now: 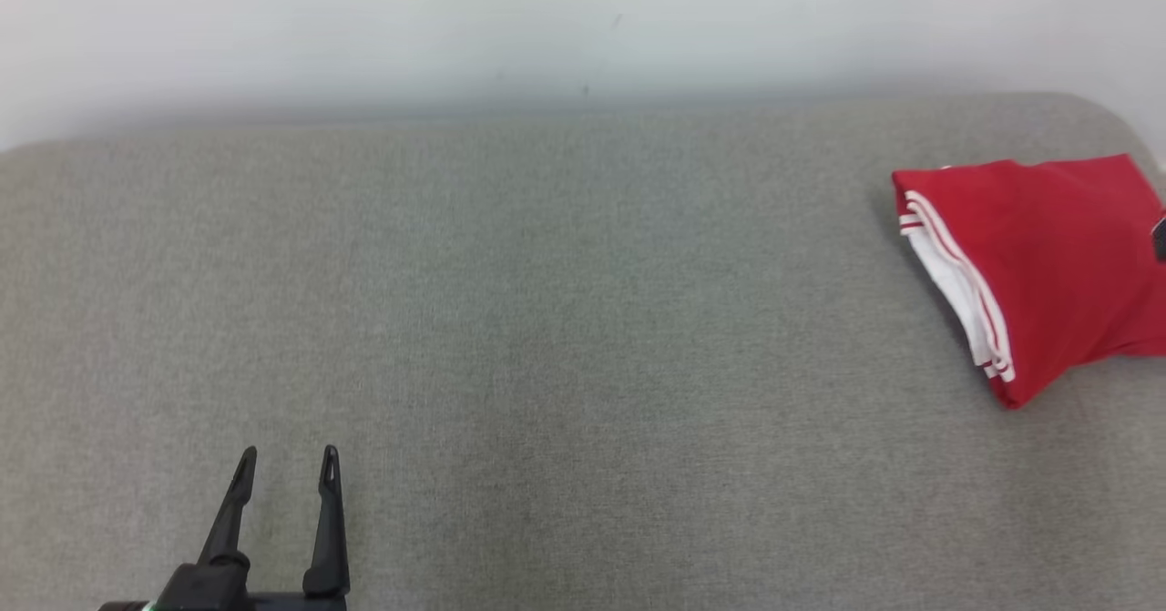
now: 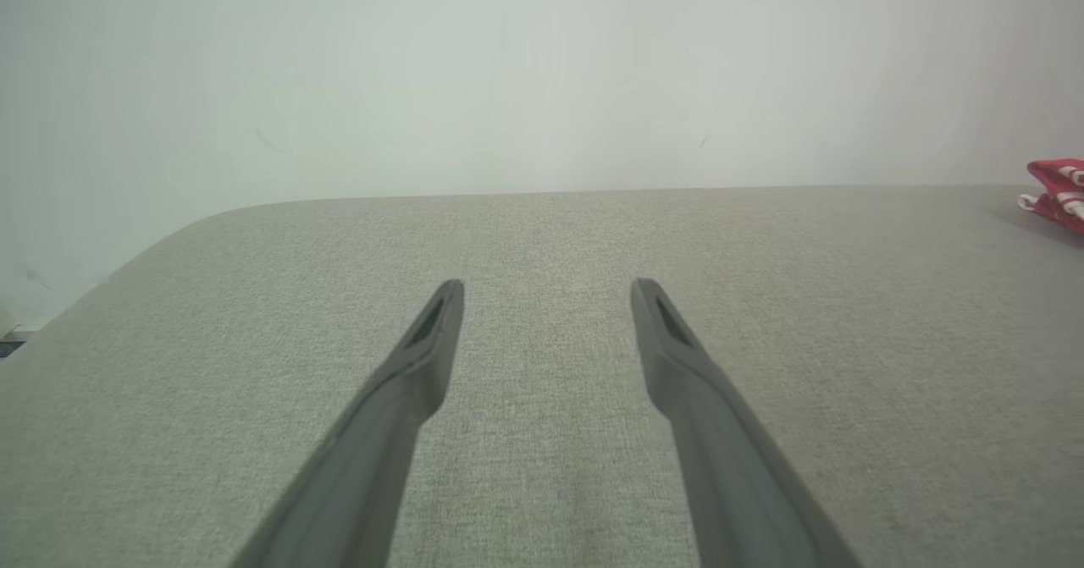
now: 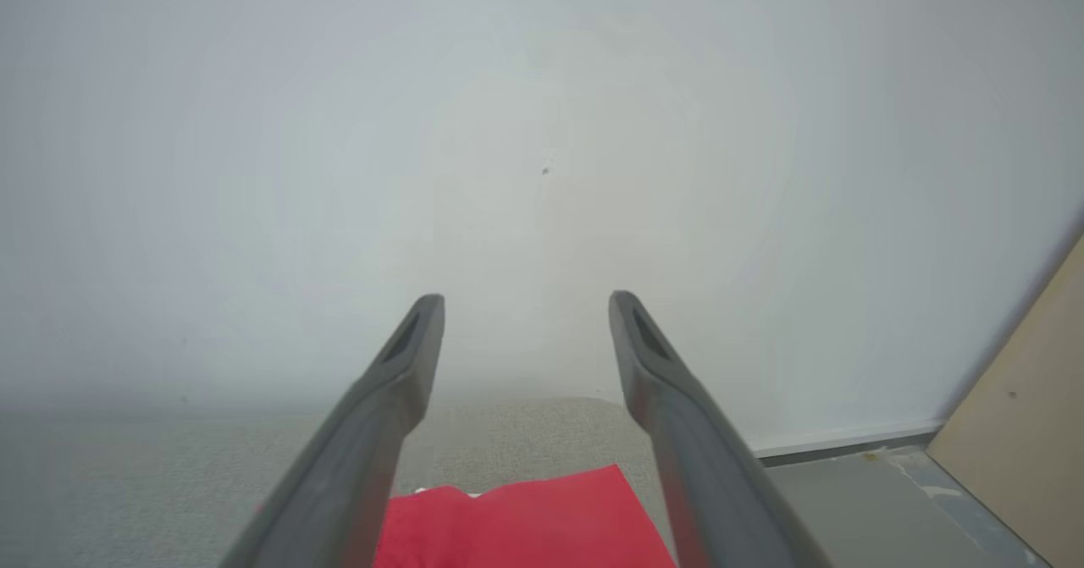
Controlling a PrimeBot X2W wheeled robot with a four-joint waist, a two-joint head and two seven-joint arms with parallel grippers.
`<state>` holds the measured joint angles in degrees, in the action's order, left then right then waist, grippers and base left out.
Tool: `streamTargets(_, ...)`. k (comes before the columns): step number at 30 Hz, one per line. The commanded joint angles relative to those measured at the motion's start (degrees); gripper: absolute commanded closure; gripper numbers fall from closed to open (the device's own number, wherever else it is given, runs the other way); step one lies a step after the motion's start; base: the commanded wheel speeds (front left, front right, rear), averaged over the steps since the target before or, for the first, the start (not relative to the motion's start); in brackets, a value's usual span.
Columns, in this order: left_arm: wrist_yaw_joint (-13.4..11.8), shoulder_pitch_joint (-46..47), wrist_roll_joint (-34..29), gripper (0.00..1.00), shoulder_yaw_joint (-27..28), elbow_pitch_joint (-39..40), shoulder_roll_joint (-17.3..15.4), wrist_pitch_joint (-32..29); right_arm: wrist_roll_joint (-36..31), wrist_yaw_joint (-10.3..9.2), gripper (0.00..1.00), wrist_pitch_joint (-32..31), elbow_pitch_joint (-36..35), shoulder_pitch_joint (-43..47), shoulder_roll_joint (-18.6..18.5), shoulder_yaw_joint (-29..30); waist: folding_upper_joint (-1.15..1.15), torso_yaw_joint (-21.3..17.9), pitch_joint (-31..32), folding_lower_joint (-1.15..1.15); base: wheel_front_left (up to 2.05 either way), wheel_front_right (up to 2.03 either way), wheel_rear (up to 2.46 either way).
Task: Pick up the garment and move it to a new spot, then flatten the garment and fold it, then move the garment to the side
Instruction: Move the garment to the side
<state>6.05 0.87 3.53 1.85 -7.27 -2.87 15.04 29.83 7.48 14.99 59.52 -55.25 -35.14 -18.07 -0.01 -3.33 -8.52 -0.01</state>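
Note:
The garment [image 1: 1048, 256] is red with white stripes along one edge, folded into a compact rectangle at the far right of the grey fabric surface [image 1: 547, 320]. It shows as a small red edge [image 2: 1059, 191] in the left wrist view and as a red patch [image 3: 525, 521] below the fingers in the right wrist view. My left gripper [image 1: 290, 465] rests open at the lower left, far from the garment, with nothing between its fingers [image 2: 546, 289]. My right gripper [image 3: 525, 301] is open above the garment, its fingers apart and holding nothing.
A pale wall [image 1: 583, 28] runs behind the grey surface. In the right wrist view the surface's right end meets a floor strip [image 3: 872, 483] and a tan panel [image 3: 1025, 407]. A dark bit [image 1: 1160, 238] sits at the right edge of the head view, over the garment.

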Motion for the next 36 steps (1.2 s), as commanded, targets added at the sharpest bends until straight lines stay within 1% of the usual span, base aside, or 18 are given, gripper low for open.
streamTargets(1, 0.09, -1.17, 0.43, 0.0, 0.15, -0.02, -0.04, 0.14, -1.17, -0.01, 0.0, 0.19, -4.38, 4.53, 1.02, 2.54, 0.01, -0.91, 2.24, 0.01, 0.0, 0.0, 0.0)
streamTargets(6, 0.25, -2.46, 0.85, 0.0, -0.13, -0.41, -0.03, 0.14, -5.7, -0.01, 0.0, 0.21, -18.05, 16.77, 5.52, 10.03, 0.01, -0.43, 4.7, 0.01, 0.0, 0.0, 0.0)
streamTargets(9, 0.21, -2.8, 1.28, 0.0, -0.41, -0.62, -0.06, 0.14, -8.89, 0.0, 0.0, 0.14, -25.32, 25.02, 9.84, 13.48, 0.01, 0.07, 6.06, 0.01, 0.0, 0.0, 0.0)
streamTargets(11, -0.05, -3.45, 1.43, 0.0, -0.56, -0.73, -0.04, 0.14, -10.69, 0.0, 0.0, 0.14, -28.92, 30.16, 12.6, 15.17, 0.01, 0.41, 6.86, 0.01, 0.0, 0.0, 0.0)
streamTargets(12, -0.05, -3.45, 1.43, 0.0, -0.56, -0.73, -0.04, 0.14, -10.69, 0.0, 0.0, 0.14, -28.92, 30.16, 12.6, 15.17, 0.01, 0.41, 6.86, 0.01, 0.0, 0.0, 0.0)
streamTargets(16, -0.84, -3.9, 1.78, 0.0, -0.53, -0.14, -0.03, 0.14, -13.09, 0.0, 0.0, 0.13, -35.45, 38.02, 17.32, 17.26, 0.01, 0.53, 7.79, 0.01, 0.0, 0.0, 0.0)
streamTargets(22, -1.54, -4.54, 2.06, 0.0, -0.86, -0.64, -0.03, 0.14, -16.06, 0.0, 0.0, 0.14, -44.84, 45.53, 23.16, 17.33, 0.01, 0.5, 8.75, 0.01, 0.0, 0.0, 0.0)
streamTargets(25, -1.96, -4.51, 2.27, 0.0, -1.0, -0.74, -0.04, 0.14, -17.49, 0.0, 0.0, 0.13, -47.82, 48.7, 25.37, 17.22, 0.01, 0.5, 9.19, 0.01, 0.0, 0.0, 0.0)
streamTargets(30, -2.17, -5.04, 2.45, 0.0, -1.41, -1.26, -0.04, 0.14, -19.05, 0.0, 0.0, 0.14, -49.69, 52.6, 28.16, 17.78, 0.01, 0.6, 9.8, 0.01, 0.0, 0.0, 0.0)
streamTargets(33, -2.39, -5.34, 2.19, 0.0, -1.75, -1.52, -0.03, 0.14, -21.66, 0.0, 0.0, 0.14, -50.15, 54.78, 28.62, 17.82, 0.01, 0.81, 10.15, 0.01, 0.0, 0.0, 0.0)
streamTargets(36, -2.43, -5.54, 3.01, 0.0, -1.87, -1.46, -0.02, 0.14, -22.48, 0.0, 0.0, 0.14, -50.66, 56.35, 30.08, 19.58, 0.01, 0.95, 10.28, 0.01, 0.0, 0.0, 0.0)
